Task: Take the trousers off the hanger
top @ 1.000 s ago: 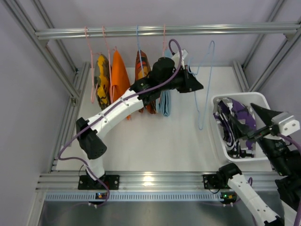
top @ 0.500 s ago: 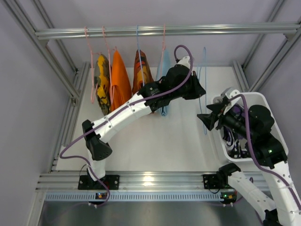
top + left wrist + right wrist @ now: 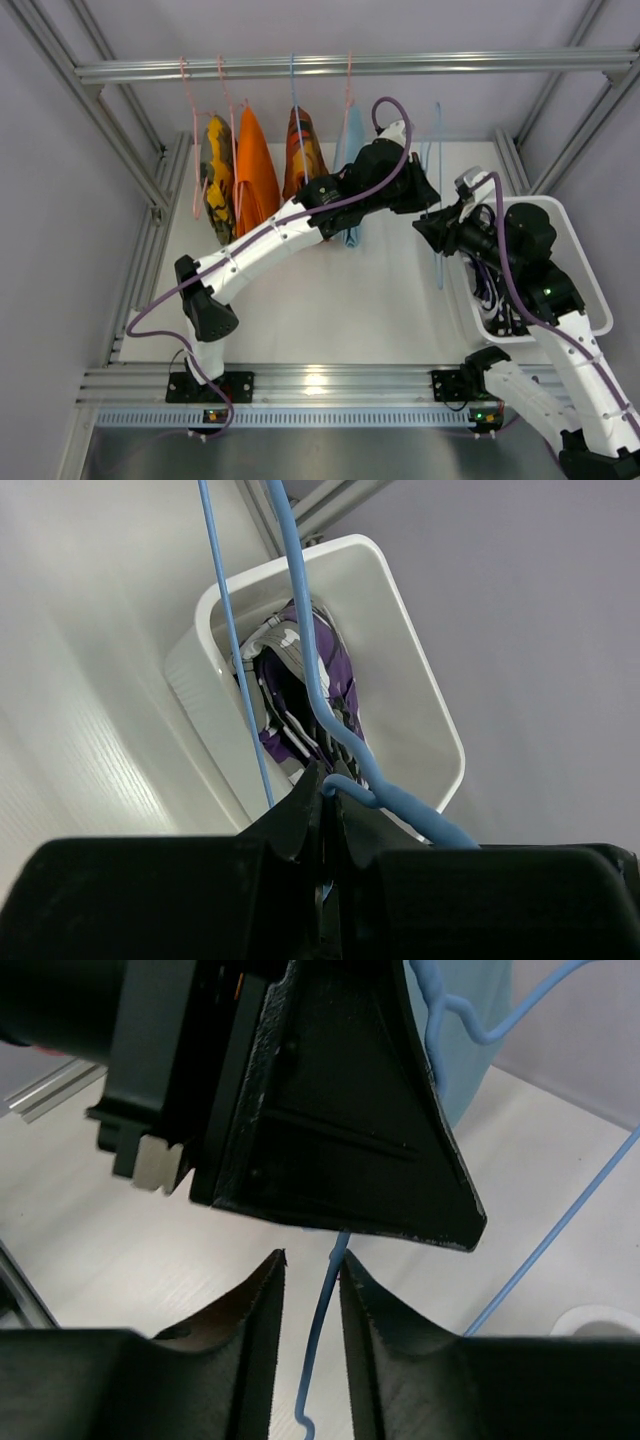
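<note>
The light-blue wire hanger (image 3: pixel 438 150) hangs bare to the right of the clothes, and my left gripper (image 3: pixel 426 196) is shut on it. In the left wrist view the jaws pinch the hanger (image 3: pixel 312 685) at a bend in the wire. My right gripper (image 3: pixel 424 228) sits just below the left one. It is open by a narrow gap, and the hanger (image 3: pixel 322 1340) runs between its fingers, against the right finger (image 3: pixel 385 1330). The purple, white and grey trousers (image 3: pixel 492 295) lie in the white bin (image 3: pixel 593 268), partly hidden by my right arm. The trousers (image 3: pixel 300 695) are off the hanger.
A metal rail (image 3: pixel 350 66) crosses the back. From it hang pink hangers, a yellow-and-black garment (image 3: pixel 217 170), an orange garment (image 3: pixel 255 165), an orange-and-black one (image 3: pixel 303 150) and a light-blue one (image 3: pixel 349 150). My left gripper's black body (image 3: pixel 330 1110) fills the space above my right jaws.
My right arm left the bin, swung left to the hanger, and its jaws narrowed around the wire. My left gripper kept its hold and shifted the hanger slightly right.
</note>
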`<state>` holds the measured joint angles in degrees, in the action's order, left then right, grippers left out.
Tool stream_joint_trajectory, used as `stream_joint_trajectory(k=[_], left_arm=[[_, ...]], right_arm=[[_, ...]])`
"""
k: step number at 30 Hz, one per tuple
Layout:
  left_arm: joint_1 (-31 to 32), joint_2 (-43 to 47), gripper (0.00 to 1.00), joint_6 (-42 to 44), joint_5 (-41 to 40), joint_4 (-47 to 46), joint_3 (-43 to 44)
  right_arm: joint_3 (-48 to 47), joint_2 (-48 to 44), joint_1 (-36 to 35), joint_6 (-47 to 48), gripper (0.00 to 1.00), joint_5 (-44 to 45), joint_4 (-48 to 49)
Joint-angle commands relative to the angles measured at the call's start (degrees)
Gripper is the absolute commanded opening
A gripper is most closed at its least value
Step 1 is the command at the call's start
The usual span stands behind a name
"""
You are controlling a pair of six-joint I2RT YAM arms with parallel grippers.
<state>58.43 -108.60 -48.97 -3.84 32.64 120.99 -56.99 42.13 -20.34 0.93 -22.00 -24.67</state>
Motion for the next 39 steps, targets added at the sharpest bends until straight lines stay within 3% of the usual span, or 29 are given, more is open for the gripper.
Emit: stream_joint_trajectory(k=[1,3,5,7,11,12,13,16,18,23,31,39], left_arm=[[0.28,3.3,0.0,-0.25,0.5,-2.5,2.06],[0.28,3.74,0.0,0.01,0.67,-2.76,1.62],[0.28,4.01,0.0,0.63,0.67,-2.85,1.18],[0.28,4.71,0.04,1.85,0.23,-3.02,0.83],[-0.6,6.64,0.25,3.97,0.05,-4.6,-1.45],[-0.95,7.77,0.31,4.49,0.67,-5.22,-3.29],[-1.65,8.31,0.51,5.37,1.45,-6.27,-4.09],[-3.76,11.29,0.89,6.51,5.22,-8.55,-8.56],[-4.9,13.75,0.99,6.69,7.34,-11.01,-10.85],[-6.84,20.16,0.99,11.25,13.59,-16.9,-17.62],[-6.93,27.82,0.99,21.72,12.54,-19.98,-23.16],[-6.93,29.06,0.99,29.45,11.66,-18.94,-22.91]], right_arm=[[0.3,1.02,0.3,-2.69,0.25,-0.5,7.08],[0.39,1.2,0.3,-3.12,0.18,-0.41,7.61],[0.48,0.85,0.3,-3.74,0.01,-0.76,7.88],[0.57,-0.38,0.3,-4.27,0.0,-1.64,8.14],[-0.13,-3.63,0.3,-7.42,0.0,-2.52,8.32],[-1.09,-3.98,0.3,-8.13,0.0,-2.44,7.88],[-1.45,-4.25,0.3,-8.66,0.0,-2.17,7.18],[-2.51,-5.3,0.39,-11.3,0.0,-0.85,6.12],[-2.34,-6.27,0.39,-13.05,0.0,-0.59,6.21],[-1.89,-7.67,1.7,-15.51,0.0,1.95,4.81],[-3.65,-10.05,6.8,-19.12,0.0,6.52,1.82],[-11.28,-9.18,9.7,-15.71,0.0,21.37,1.72]])
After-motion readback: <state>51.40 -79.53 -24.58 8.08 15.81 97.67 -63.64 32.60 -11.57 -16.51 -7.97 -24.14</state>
